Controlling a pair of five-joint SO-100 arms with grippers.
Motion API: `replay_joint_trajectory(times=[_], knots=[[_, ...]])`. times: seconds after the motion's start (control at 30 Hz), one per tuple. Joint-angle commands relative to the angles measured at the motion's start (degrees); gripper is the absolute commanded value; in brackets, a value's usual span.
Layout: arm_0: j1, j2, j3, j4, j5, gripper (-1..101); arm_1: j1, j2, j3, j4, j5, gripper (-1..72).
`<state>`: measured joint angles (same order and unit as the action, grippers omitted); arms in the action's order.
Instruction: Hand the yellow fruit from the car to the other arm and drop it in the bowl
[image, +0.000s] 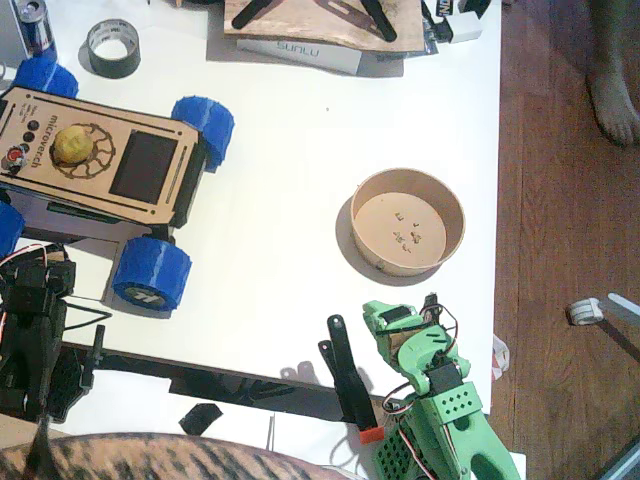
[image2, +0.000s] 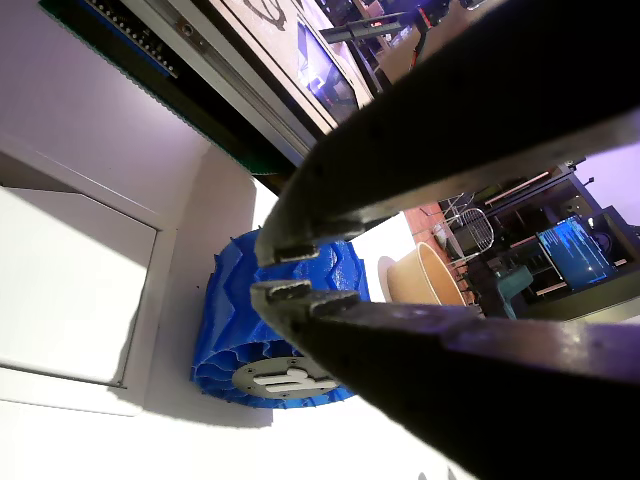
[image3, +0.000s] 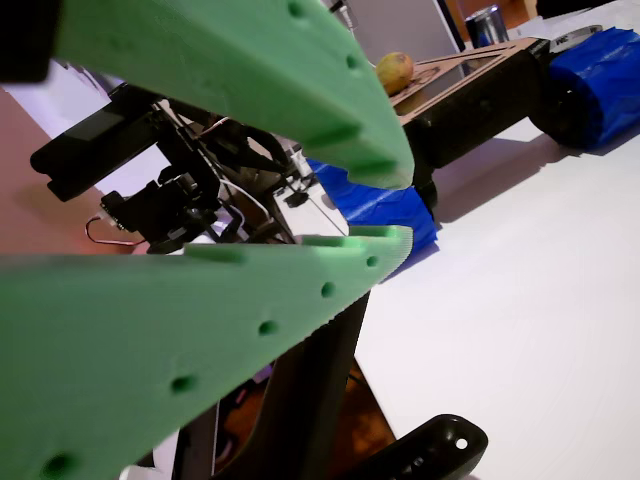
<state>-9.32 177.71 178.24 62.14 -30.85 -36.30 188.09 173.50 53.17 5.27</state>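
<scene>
So at the left edge of the fixed view the black left arm (image: 35, 335) sits low, and its gripper (image2: 285, 272) is nearly pinched together with nothing in it, right in front of a blue wheel (image2: 270, 330) in a wrist view. Upper left is the car (image: 100, 160), long axis running left to right and tilted a bit down toward the right. The yellow fruit (image: 72, 145) sits on the round cut-out near the car's left end; it's roundish, so I can't tell any pointing direction. There's a lot of bare white surface (image: 290, 160) between the car and the bowl (image: 407, 221), which sits right of centre, near the surface's right edge. At the bottom right, the green other arm (image: 440, 410) has its gripper (image3: 395, 210) slightly parted and empty.
</scene>
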Motion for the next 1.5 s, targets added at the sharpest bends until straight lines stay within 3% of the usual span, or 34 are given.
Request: replay_joint_trajectory(times=[0.0,0.73,1.0,1.2,1.47], knots=[[2.99,-0.44,0.35,0.18,0.62,0,0.09,0.44,-3.96,4.83,-1.23,-0.1],[3.25,-3.25,-1.76,0.44,0.09,2,0.09,0.44,-3.96,4.83,-1.32,-0.1],[3.34,-11.34,-19.25,4.57,0.09,3,0.09,0.44,-3.96,4.83,-1.23,-0.1],[3.34,-29.88,-35.77,6.24,0.00,2,0.09,0.44,-3.96,4.83,-1.14,-0.1],[7.12,-41.22,-53.79,8.26,0.00,6,0.09,0.44,-3.96,4.83,-1.14,-0.1]])
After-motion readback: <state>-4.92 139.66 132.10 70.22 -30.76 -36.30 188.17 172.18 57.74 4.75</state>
